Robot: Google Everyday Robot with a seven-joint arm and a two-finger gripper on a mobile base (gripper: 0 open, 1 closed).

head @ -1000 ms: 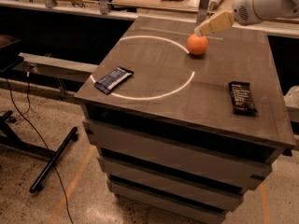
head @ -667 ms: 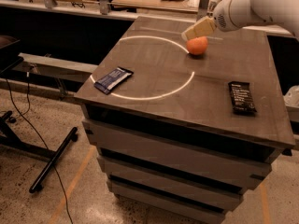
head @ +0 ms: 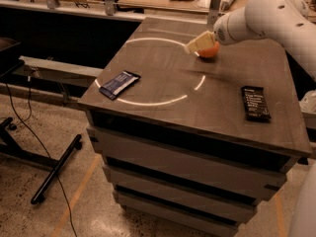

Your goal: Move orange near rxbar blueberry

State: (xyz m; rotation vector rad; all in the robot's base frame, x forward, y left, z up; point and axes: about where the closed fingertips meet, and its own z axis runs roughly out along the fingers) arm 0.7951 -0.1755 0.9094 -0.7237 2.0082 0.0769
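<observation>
The orange (head: pixel 211 52) sits at the back middle of the grey table top (head: pixel 197 98), partly hidden behind my gripper. My gripper (head: pixel 198 44), cream-coloured at the end of the white arm (head: pixel 266 16), is low over the orange's left side, reaching in from the right. The rxbar blueberry (head: pixel 118 84), a flat dark blue bar with a white patch, lies near the table's front left corner, far from the orange.
A black-wrapped bar with white lettering (head: pixel 256 102) lies at the right front of the table. A bright ring of light (head: pixel 163 100) marks the top. Benches stand behind, and a black stand (head: pixel 54 167) and cables lie on the floor at left.
My gripper has moved left and down, from the upper right of the orange to over its left side. The orange and both bars have stayed in place.
</observation>
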